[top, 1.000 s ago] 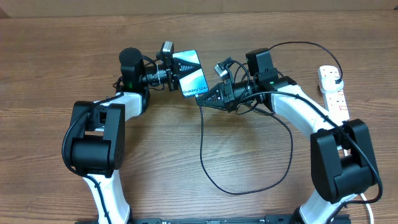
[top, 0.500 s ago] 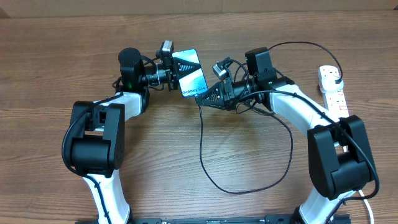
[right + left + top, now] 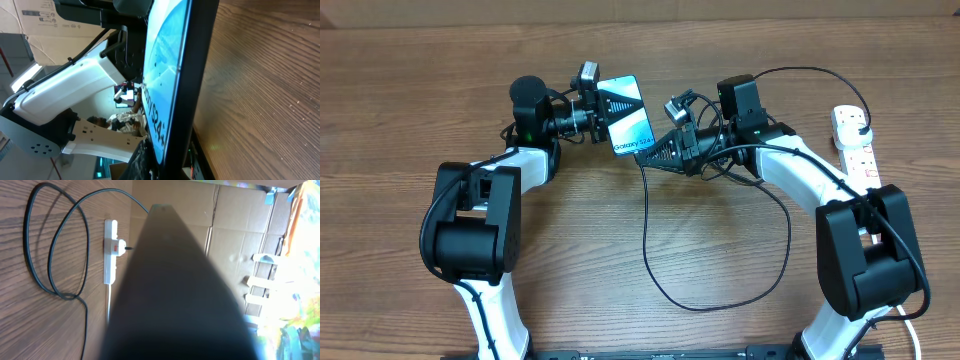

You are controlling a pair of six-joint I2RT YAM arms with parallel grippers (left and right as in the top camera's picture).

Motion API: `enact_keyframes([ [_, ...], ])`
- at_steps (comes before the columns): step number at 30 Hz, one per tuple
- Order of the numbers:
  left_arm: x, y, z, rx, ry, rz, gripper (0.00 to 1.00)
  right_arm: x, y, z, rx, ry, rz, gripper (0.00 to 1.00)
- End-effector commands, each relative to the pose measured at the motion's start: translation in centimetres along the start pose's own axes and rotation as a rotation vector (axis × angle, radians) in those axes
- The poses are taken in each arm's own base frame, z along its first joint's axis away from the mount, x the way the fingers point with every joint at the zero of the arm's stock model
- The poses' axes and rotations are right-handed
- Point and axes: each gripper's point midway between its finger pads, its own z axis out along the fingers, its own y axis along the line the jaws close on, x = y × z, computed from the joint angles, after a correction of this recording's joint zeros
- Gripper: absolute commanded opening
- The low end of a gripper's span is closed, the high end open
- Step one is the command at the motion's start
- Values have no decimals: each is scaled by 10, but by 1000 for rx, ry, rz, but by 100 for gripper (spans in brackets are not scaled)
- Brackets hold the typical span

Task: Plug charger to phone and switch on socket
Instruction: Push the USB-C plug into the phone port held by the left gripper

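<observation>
The phone (image 3: 631, 120), blue screen up and tilted, is held off the table in my shut left gripper (image 3: 607, 112). Its dark back blocks the middle of the left wrist view (image 3: 175, 295); its screen (image 3: 162, 75) stands close in the right wrist view. My right gripper (image 3: 653, 157) is shut on the connector end of the black charger cable (image 3: 646, 230), right at the phone's lower short edge; the tip itself is hidden. The cable loops over the table to a black plug in the white socket (image 3: 855, 145) at the far right. The socket also shows in the left wrist view (image 3: 110, 252).
The socket's thick white cord (image 3: 910, 320) runs down the right edge. The cable loop (image 3: 50, 250) lies on the wood between the arms. Cardboard boxes (image 3: 240, 210) stand behind the table.
The phone and left gripper have shifted very slightly up and left. The right gripper stays at the phone's lower edge. The cable loop has not moved.
</observation>
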Motion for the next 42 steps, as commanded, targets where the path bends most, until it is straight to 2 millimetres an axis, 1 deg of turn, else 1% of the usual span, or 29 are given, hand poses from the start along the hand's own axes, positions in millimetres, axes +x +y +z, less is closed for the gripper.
enact_keyframes([
  [1, 30, -6, 15, -3, 151, 6, 4, -20, -24, -15, 91, -100, 13, 4],
  [10, 35, -6, 19, -5, 172, -1, 4, -24, -23, -14, 94, -109, -12, 4],
  [14, 37, -6, 19, -6, 182, 0, 4, -28, -28, -15, 121, -134, 12, 4],
  [18, 38, -6, 20, -7, 187, 0, 4, -29, -27, -15, 119, -137, 4, 4],
  [26, 43, -5, 25, -8, 201, 0, 4, -33, -32, -14, 152, -162, 18, 4],
  [30, 45, -5, 27, -9, 210, -1, 4, -36, -31, -15, 154, -171, 1, 4],
  [35, 48, -5, 27, -10, 225, 0, 4, -40, -34, -16, 171, -191, 10, 4],
  [42, 48, -5, 27, -10, 226, 0, 4, -41, -32, -16, 165, -194, 3, 4],
])
